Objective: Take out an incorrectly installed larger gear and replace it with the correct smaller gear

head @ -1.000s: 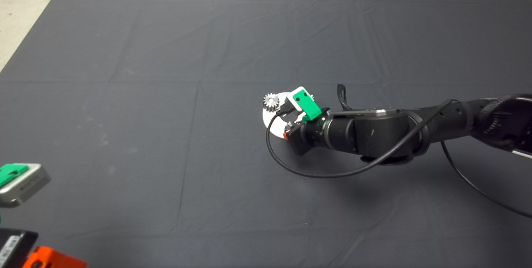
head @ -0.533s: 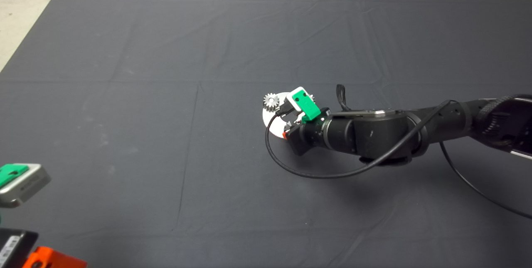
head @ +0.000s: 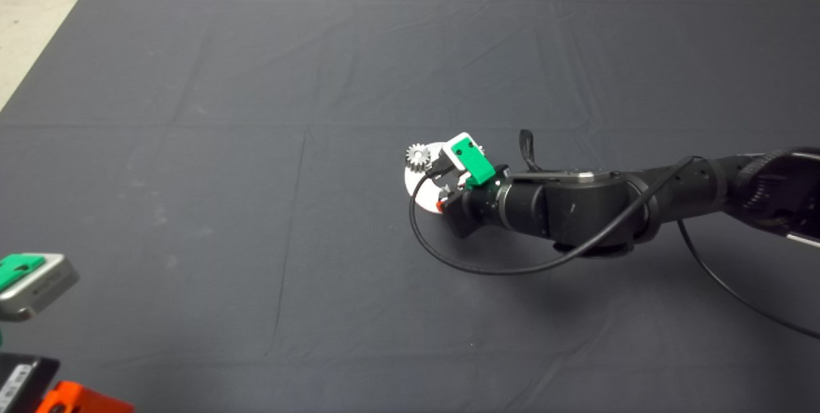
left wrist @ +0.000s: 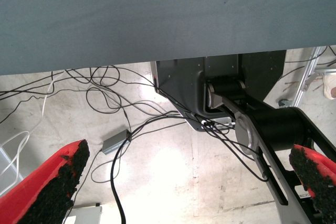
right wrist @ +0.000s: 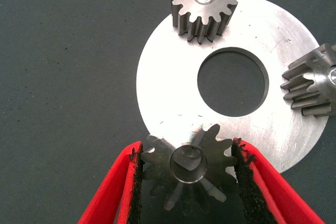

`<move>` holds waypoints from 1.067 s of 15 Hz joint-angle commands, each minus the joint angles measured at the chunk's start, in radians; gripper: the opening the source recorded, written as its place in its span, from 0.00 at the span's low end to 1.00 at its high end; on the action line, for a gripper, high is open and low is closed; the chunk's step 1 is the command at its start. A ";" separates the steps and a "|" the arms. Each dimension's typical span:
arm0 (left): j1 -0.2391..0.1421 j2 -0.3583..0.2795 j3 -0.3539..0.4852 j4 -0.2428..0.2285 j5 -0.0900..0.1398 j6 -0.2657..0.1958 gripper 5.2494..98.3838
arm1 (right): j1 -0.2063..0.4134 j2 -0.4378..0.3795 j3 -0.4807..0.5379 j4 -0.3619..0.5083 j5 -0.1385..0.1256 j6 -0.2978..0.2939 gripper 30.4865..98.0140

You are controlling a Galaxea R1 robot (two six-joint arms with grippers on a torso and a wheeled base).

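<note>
My right gripper is shut on the smaller gear, a dark star-toothed gear with both black pads pressed against its teeth. The gear sits at the rim of the round silver plate, and a peg end shows in its bore. In the head view the right gripper is over the near side of the plate, where the wrist hides the held gear. The larger gear is out of view. My left gripper is open and parked at the lower left edge of the mat.
Two paler gears stand on pegs on the plate, one at its far rim and one at its side. The plate has a large round centre hole. A black cable loops on the mat beside the wrist.
The right arm has sunk very slightly toward the plate. The left arm has not moved.
</note>
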 commanded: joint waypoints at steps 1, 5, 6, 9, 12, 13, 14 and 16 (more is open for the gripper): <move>0.001 -0.003 0.016 -0.015 0.005 0.001 0.99 | 0.014 -0.003 -0.007 -0.037 0.004 0.003 0.15; 0.001 -0.005 0.016 -0.015 0.006 -0.001 0.99 | 0.013 -0.006 -0.028 -0.046 0.004 0.001 0.15; 0.001 -0.005 0.016 -0.015 0.006 -0.001 0.99 | 0.010 -0.004 -0.028 -0.049 0.004 0.003 0.15; 0.001 -0.005 0.016 -0.015 0.006 -0.001 0.99 | -0.007 -0.001 -0.032 -0.057 0.004 0.001 0.15; 0.001 -0.005 0.016 -0.015 0.005 -0.001 0.99 | -0.018 -0.004 -0.031 -0.065 0.004 0.000 0.15; 0.001 -0.005 0.016 -0.015 0.006 -0.001 0.99 | -0.018 -0.004 -0.031 -0.065 0.004 0.000 0.15; 0.001 -0.005 0.016 -0.015 0.006 -0.001 0.99 | -0.018 -0.004 -0.031 -0.065 0.004 0.000 0.15; 0.001 -0.005 0.016 -0.015 0.006 -0.001 0.99 | -0.018 -0.004 -0.029 -0.065 0.004 0.001 0.15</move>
